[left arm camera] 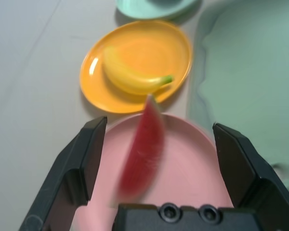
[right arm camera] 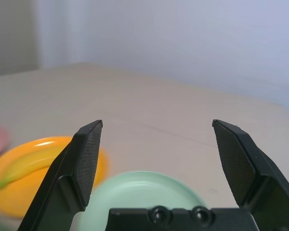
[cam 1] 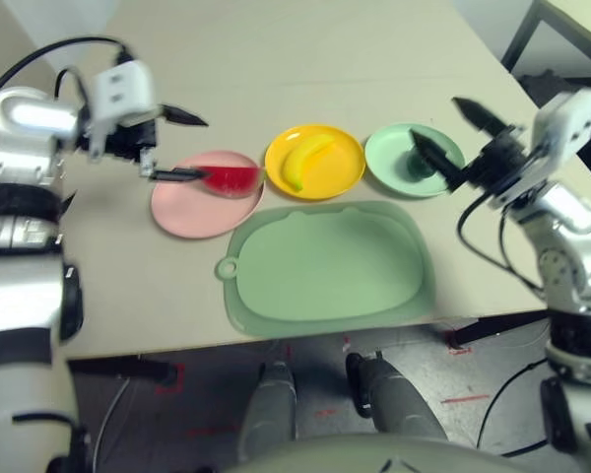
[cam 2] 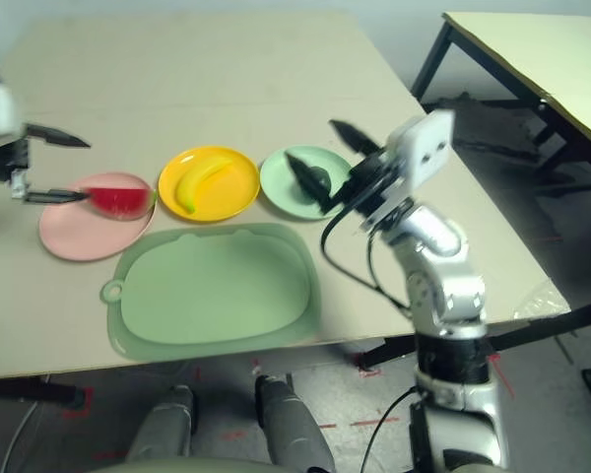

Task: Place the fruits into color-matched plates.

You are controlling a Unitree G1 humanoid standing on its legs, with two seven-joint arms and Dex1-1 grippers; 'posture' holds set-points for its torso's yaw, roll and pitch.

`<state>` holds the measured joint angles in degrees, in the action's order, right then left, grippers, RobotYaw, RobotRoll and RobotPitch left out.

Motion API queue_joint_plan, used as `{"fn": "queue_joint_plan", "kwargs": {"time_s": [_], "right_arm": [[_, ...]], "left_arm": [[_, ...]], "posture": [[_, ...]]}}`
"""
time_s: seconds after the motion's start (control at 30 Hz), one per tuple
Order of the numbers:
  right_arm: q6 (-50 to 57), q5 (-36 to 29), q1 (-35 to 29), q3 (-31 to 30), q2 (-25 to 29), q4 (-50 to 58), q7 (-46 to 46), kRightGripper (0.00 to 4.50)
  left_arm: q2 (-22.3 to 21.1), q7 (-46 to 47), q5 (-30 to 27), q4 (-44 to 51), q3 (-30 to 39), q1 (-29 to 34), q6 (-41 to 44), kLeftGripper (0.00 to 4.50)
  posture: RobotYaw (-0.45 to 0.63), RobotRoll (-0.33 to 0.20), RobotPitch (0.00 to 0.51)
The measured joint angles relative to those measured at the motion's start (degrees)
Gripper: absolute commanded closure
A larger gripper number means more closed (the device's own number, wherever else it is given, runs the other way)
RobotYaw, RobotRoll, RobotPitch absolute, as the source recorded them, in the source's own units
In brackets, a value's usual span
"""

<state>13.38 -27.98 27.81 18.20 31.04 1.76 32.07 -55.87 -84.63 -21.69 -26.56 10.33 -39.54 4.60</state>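
Glossy red watermelon wedge (cam 1: 233, 178) lies on round pink plate (cam 1: 182, 212), curved banana (cam 1: 305, 158) on yellow plate (cam 1: 340, 175), avocado (cam 2: 318, 179) on mint plate (cam 2: 281, 187). Left gripper (cam 1: 176, 145) and right gripper (cam 1: 451, 133) both spread wide, holding nothing. Smooth green mat (cam 1: 330, 266) sits nearer.

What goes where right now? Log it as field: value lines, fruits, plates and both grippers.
watermelon wedge: on pink plate
banana: on yellow plate
avocado: on mint green plate
green mat: bare, nearer the robot than the plates
left gripper: open, over the watermelon wedge
right gripper: open, raised above mint green plate
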Motion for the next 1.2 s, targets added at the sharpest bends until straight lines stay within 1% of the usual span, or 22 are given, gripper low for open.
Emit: {"fn": "queue_joint_plan", "kwargs": {"time_s": [0.07, 0.1, 0.13, 0.23, 0.27, 0.33, 0.4, 0.47, 0.53, 0.63, 0.7, 0.83, 0.9, 0.97, 1.07, 1.2], "right_arm": [[-0.6, -0.3, -1.7, 3.7, -1.4, -2.0, -3.0, 0.0], [-1.4, -0.3, -3.5, 4.9, -2.4, -2.1, -4.1, 0.0], [-2.4, -0.2, -5.9, 5.8, -3.7, -2.3, -5.0, 0.0], [-5.9, 0.7, -12.1, 6.6, -6.9, -2.2, -6.7, 0.0], [-7.7, 1.5, -14.8, 7.3, -7.6, -2.2, -7.3, 0.0], [-11.3, 3.8, -18.1, 8.3, -7.7, -2.7, -8.7, 0.0], [-16.7, 5.9, -21.2, 9.9, -8.5, -4.8, -10.1, 0.0], [-20.7, 6.2, -24.1, 12.3, -9.7, -7.3, -11.0, 0.0], [-22.9, 6.0, -25.3, 13.2, -10.6, -9.2, -11.3, 0.0], [-26.5, 5.7, -26.1, 14.5, -10.1, -12.4, -10.0, 0.0], [-28.8, 5.3, -26.5, 15.0, -9.4, -14.4, -8.2, 0.0], [-30.5, 3.6, -28.5, 14.8, -8.9, -16.5, -2.8, 0.0], [-29.5, 2.6, -29.4, 14.0, -8.1, -17.5, 0.8, 0.0], [-28.6, 2.0, -30.7, 12.1, -6.2, -18.4, 5.9, 0.0], [-28.5, 1.5, -33.2, 9.8, -3.0, -18.5, 13.7, 0.0], [-27.8, -0.3, -34.6, 9.1, -1.9, -16.0, 18.9, 0.0]], "left_arm": [[0.8, 7.2, -4.6, 8.1, 8.3, 9.0, 6.8, 0.02], [2.0, 10.9, -6.3, 11.5, 12.3, 12.8, 9.1, 0.02], [3.9, 14.9, -8.5, 14.9, 16.5, 16.8, 11.6, 0.02], [10.1, 24.5, -12.5, 22.4, 25.1, 26.0, 14.9, 0.02], [12.7, 28.4, -13.3, 23.9, 27.8, 28.4, 15.4, 0.02], [17.4, 35.6, -14.8, 24.4, 33.0, 30.7, 15.2, 0.02], [23.1, 42.6, -15.8, 25.2, 38.6, 33.9, 12.6, 0.02], [27.9, 46.1, -16.1, 27.3, 40.6, 38.3, 10.0, 0.02], [30.6, 47.7, -15.2, 29.0, 39.5, 41.3, 8.0, 0.02], [30.9, 47.7, -11.6, 29.1, 35.3, 43.9, 4.3, 0.02], [30.7, 47.1, -9.2, 26.7, 32.5, 44.6, 1.9, 0.02], [27.5, 45.9, -2.6, 17.6, 25.9, 44.2, -2.6, 0.02], [26.9, 45.2, -1.2, 13.3, 24.0, 42.6, -4.8, 0.02], [26.0, 44.6, -0.6, 10.1, 22.7, 41.1, -6.5, 0.02], [23.6, 43.8, -0.4, 6.8, 22.4, 40.1, -8.6, 0.02], [20.5, 43.2, -0.9, 3.7, 23.5, 40.0, -10.4, 0.02]], "posture": [[0.03, 0.0, 0.156], [0.06, 0.0, 0.154], [0.06, 0.0, 0.153], [0.08, 0.0, 0.148], [0.07, 0.0, 0.146], [0.08, 0.0, 0.142], [0.08, 0.0, 0.142], [0.08, 0.0, 0.142], [0.08, 0.0, 0.142], [0.07, 0.0, 0.142], [0.06, 0.0, 0.143], [0.03, 0.0, 0.146], [0.02, 0.0, 0.145], [0.02, 0.0, 0.145], [0.02, 0.0, 0.144], [0.03, 0.0, 0.145]]}}
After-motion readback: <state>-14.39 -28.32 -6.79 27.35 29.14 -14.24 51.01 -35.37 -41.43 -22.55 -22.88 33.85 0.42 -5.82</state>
